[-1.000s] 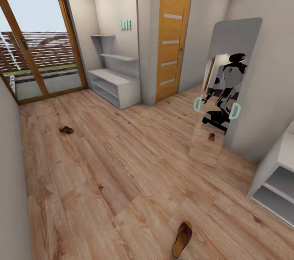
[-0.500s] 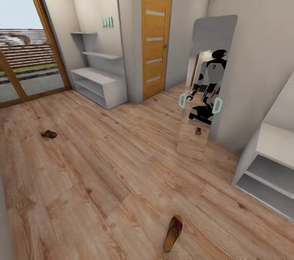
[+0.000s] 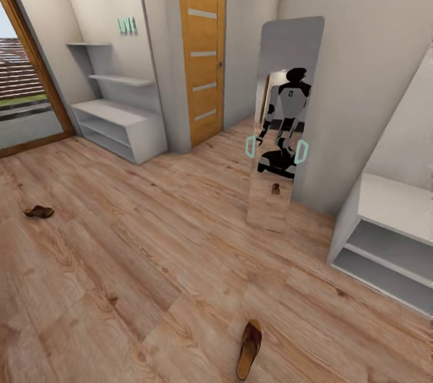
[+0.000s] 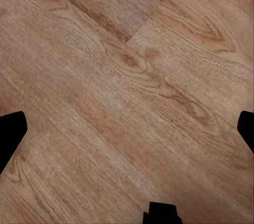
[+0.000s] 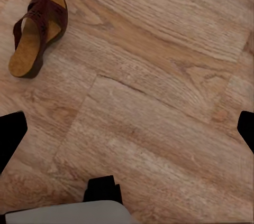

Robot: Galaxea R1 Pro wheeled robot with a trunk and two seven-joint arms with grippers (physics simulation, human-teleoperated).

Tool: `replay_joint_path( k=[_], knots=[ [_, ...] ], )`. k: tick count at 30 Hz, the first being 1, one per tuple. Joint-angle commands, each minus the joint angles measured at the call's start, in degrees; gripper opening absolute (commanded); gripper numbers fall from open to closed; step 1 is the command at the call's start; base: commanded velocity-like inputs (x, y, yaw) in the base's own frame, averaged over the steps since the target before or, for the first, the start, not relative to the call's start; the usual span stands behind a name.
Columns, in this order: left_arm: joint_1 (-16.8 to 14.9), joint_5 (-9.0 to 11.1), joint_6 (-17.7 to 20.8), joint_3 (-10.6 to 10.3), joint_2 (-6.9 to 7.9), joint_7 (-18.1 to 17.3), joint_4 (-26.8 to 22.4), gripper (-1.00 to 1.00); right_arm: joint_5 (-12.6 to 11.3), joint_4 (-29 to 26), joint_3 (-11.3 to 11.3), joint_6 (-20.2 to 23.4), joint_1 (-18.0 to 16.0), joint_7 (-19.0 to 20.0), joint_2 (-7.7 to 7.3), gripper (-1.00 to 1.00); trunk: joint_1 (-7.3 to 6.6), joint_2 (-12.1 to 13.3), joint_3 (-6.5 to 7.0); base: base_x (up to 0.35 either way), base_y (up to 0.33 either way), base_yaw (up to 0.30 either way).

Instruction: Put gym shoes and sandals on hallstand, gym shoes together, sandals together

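One brown sandal (image 3: 248, 349) lies on the corridor floor (image 3: 156, 238) close in front of me, and it also appears in the right wrist view (image 5: 38, 33). The other sandal (image 3: 39, 211) lies far off at the left. The hallstand (image 3: 117, 124), pale grey with two wall shelves above it, stands in the far left corner. The gym shoes are out of view. My left gripper (image 4: 127, 134) hangs open over bare planks. My right gripper (image 5: 127, 134) is open too, apart from the near sandal, with nothing between its fingers.
A tall mirror (image 3: 285, 52) leans on the right wall and reflects the robot. A wooden door (image 3: 201, 52) stands beside the hallstand's alcove. A second pale shelf unit (image 3: 391, 208) juts out at the right. A glass door (image 3: 24, 88) is at the far left.
The head view has swung to the right, so everything has slid left in the picture. Both sandals lie where they were, and more of the right shelf unit has come into view.
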Motion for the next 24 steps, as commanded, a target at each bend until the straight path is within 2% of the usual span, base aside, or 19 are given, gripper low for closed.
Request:
replay_joint_path(
  k=[1,24],
  knots=[
    [-0.02,0.01,-0.18,0.06,-0.01,0.07,0.03,1.0,-0.59,0.03,0.07,-0.19,-0.03,0.03,0.01,1.0,0.01,-0.02,-0.11,0.113,0.074,-0.228],
    [0.02,0.05,-0.33,0.06,0.08,0.07,0.02,1.0,-0.57,0.03,0.07,-0.23,-0.03,0.03,0.1,1.0,0.01,-0.02,-1.48,0.017,0.011,-0.228]
  ],
)
